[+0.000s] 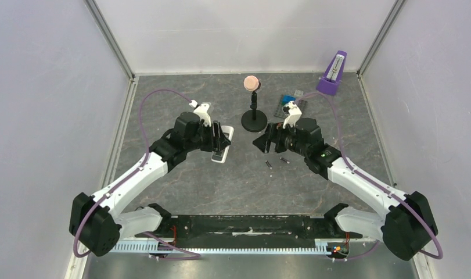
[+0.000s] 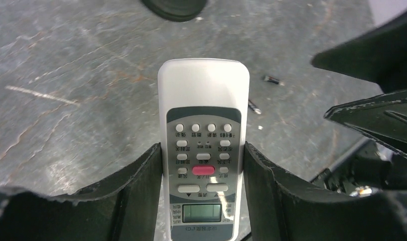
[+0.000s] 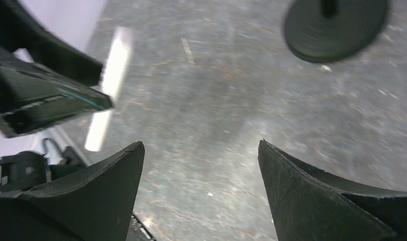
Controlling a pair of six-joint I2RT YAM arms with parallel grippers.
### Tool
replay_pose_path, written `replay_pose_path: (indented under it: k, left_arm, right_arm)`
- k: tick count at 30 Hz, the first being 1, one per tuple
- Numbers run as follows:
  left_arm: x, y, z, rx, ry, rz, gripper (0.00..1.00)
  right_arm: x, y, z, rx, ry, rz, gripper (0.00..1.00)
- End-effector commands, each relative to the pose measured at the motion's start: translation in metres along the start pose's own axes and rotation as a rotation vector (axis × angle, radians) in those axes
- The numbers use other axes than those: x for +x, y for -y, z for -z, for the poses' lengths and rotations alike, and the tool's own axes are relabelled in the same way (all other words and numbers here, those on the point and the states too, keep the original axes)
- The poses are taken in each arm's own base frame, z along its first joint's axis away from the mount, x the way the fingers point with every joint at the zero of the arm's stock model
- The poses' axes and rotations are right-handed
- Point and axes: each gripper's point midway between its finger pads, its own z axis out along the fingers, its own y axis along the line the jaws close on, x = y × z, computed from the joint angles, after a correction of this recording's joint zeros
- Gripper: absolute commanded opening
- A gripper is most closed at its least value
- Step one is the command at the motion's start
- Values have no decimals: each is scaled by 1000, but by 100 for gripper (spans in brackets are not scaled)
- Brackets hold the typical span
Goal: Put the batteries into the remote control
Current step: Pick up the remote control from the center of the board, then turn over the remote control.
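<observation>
Stand base (image 1: 254, 121) blocks centre, batteries (image 1: 269, 164) unobstructed

Both pointing inward, left hand (image 2: 203, 148) clamped on remote control (image 2: 203, 90), right hand (image 3: 201, 143) spread wide

The remote control (image 2: 204, 100) runs off the lower edge of the left wrist view, its long sides gripped between the fingers of the left claw (image 2: 202, 148). From above, that claw covers part of it. The batteries (image 1: 269, 164) are specks there, too small to tell their ends apart. The right wrist view is smeared, and its top edge cuts the round black stand base (image 3: 336, 30).
</observation>
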Motion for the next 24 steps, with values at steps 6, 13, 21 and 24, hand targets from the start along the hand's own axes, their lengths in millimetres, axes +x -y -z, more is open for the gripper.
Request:
replay_pose_path:
  k: [6,13,21,24]
  left_arm:
    - [-32,45,37,233,151,-186,2]
    - [-39,52,46,274,190,-324,2]
    - [-42,58,53,315,239,-458,2]
    - [-40,64,57,359,264,-509,2]
  right_arm:
    - [-63,-99,19,-272,177,-108,89]
    - [-76,-120,16,-225,200,-167,88]
    - [-70,-126,-7,-130,173,-268,79]
    - [-60,-128,-16,-111,147,-303,74]
